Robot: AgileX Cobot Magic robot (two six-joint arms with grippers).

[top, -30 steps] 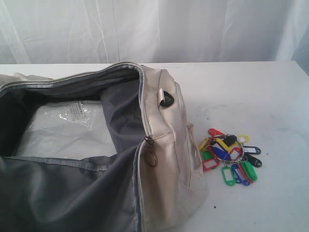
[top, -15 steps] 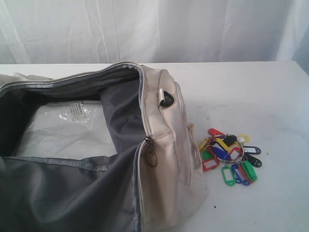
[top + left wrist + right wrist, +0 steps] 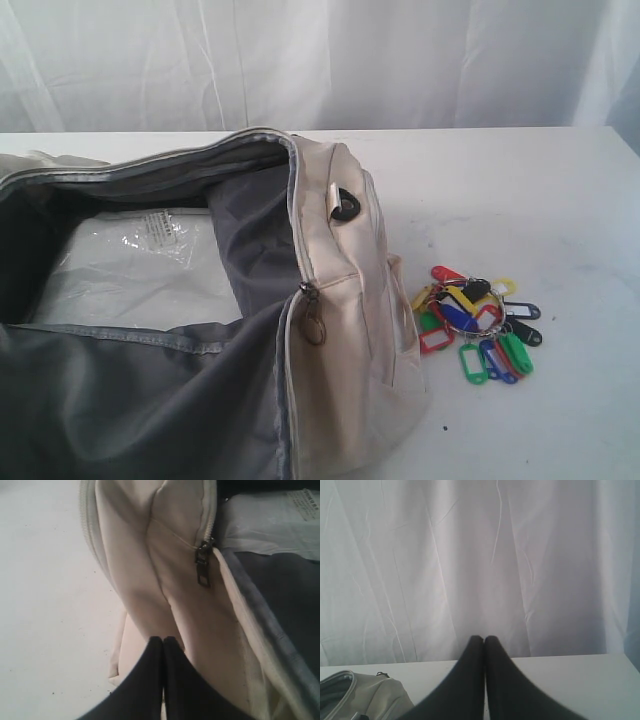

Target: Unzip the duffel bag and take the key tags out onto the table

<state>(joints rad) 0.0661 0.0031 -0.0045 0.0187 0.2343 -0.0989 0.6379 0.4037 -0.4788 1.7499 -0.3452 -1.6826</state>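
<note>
Looks like I'm basically wrapping up: cream fabric duffel bag (image 3: 340, 300) gaping unzipped, colourful plastic key tags (image 3: 478, 325) lying just beside it on the white table (image 3: 540, 200), left gripper (image 3: 163, 642) and right gripper (image 3: 484, 640) both pressed together, empty.

The left hand (image 3: 163, 640) has its dark jaws pressed flat together, gripping nothing; the right hand (image 3: 484, 639) is closed the same way, jaws touching, empty
</note>
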